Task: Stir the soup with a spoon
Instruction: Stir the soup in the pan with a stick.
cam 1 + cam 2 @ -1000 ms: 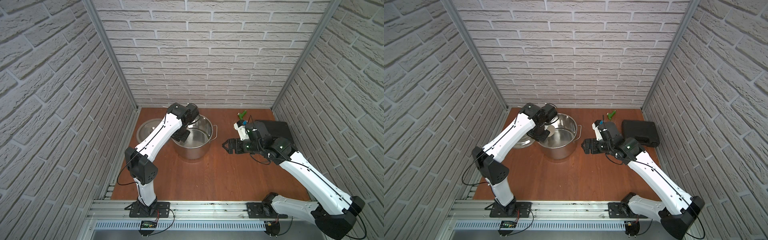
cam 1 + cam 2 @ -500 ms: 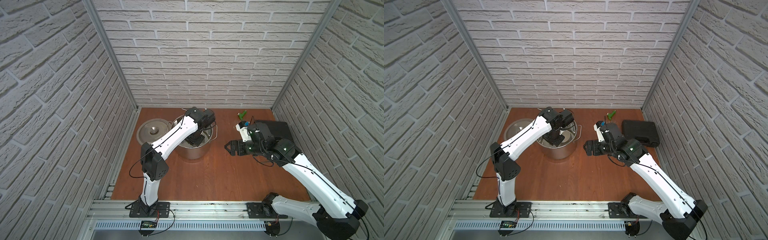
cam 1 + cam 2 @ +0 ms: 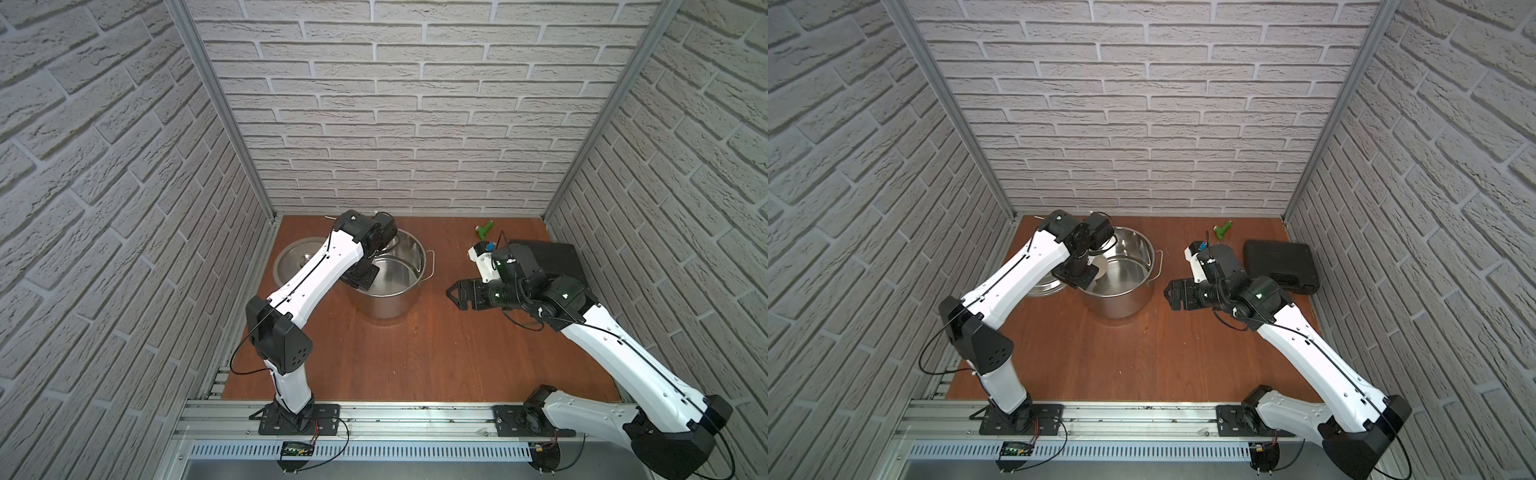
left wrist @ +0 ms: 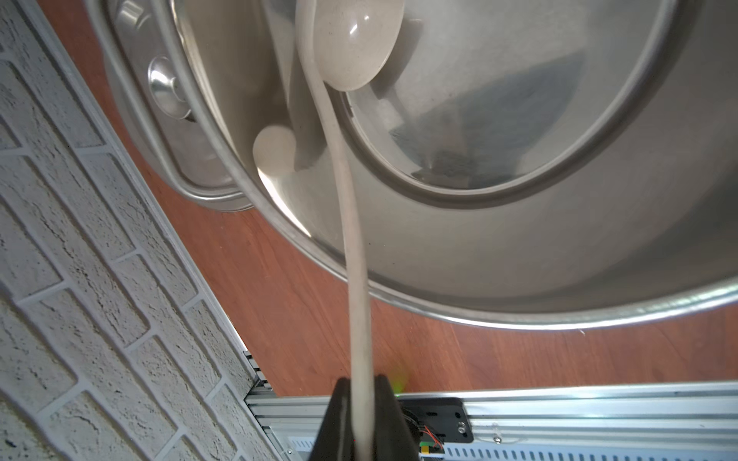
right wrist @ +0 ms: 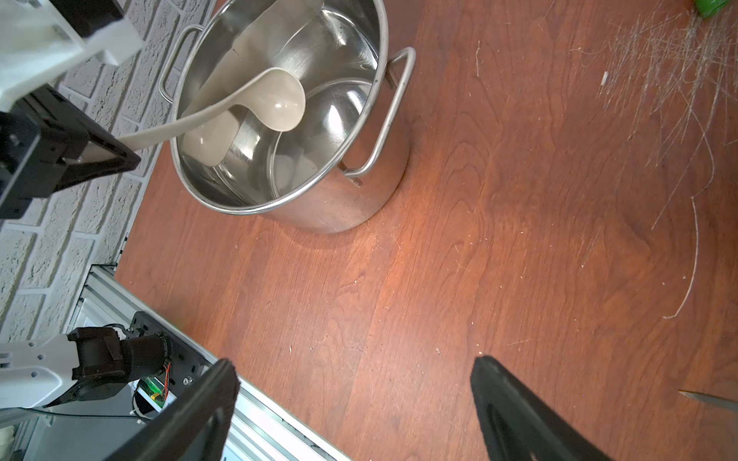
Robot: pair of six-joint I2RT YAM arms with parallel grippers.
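Ladle [image 5: 283, 105]: cream plastic, round bowl, hung inside shiny steel pot [image 5: 339, 207]; left gripper [image 4: 362, 384] pinched handle, right gripper [image 5: 355, 363] gaped.

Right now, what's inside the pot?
The pot holds the ladle bowl; its handle crosses the rim to the left gripper, shut on it. Elsewhere bare steel, no soup visible. Floor under the bowl is covered.

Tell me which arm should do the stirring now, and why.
Left. The left gripper is shut on the handle of the ladle, whose bowl is inside the pot. The right gripper is open and empty, beside the pot above the table.
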